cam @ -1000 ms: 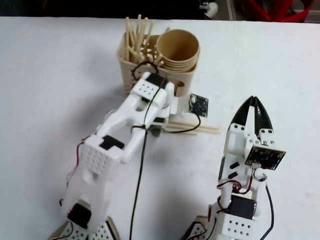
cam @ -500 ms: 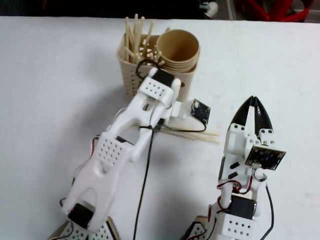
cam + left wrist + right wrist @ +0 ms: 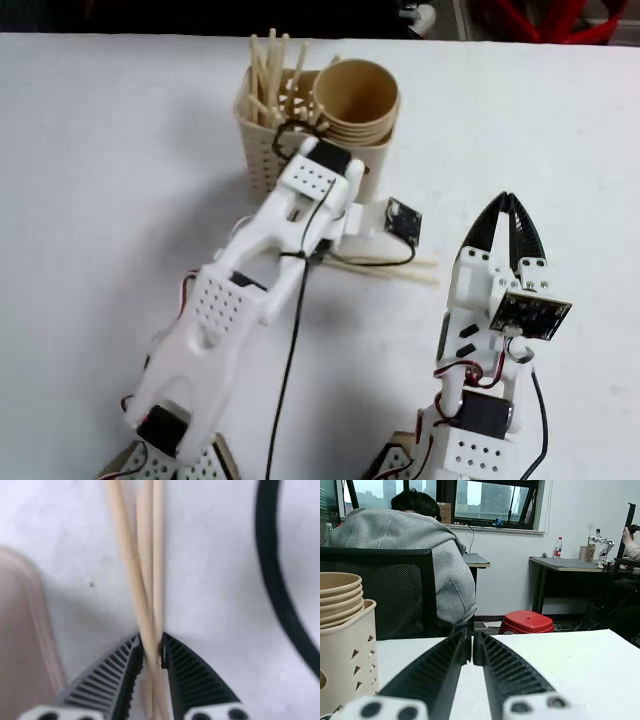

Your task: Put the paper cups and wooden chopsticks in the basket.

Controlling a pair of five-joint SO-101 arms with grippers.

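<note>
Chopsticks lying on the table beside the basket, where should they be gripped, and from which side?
Probably across the shafts, from straight above. The chopsticks lie flat and close together on the table, so a claw closing sideways pinches them as one bundle. The left claw is shut on them this way.

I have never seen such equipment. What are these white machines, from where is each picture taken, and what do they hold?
These are two small robot arms at a white table. One picture comes from a fixed camera above; the other two come from cameras on each arm's wrist. A basket holds stacked paper cups and upright chopsticks. The left gripper is shut on a few loose chopsticks beside the basket. The right gripper is shut and holds nothing.
</note>
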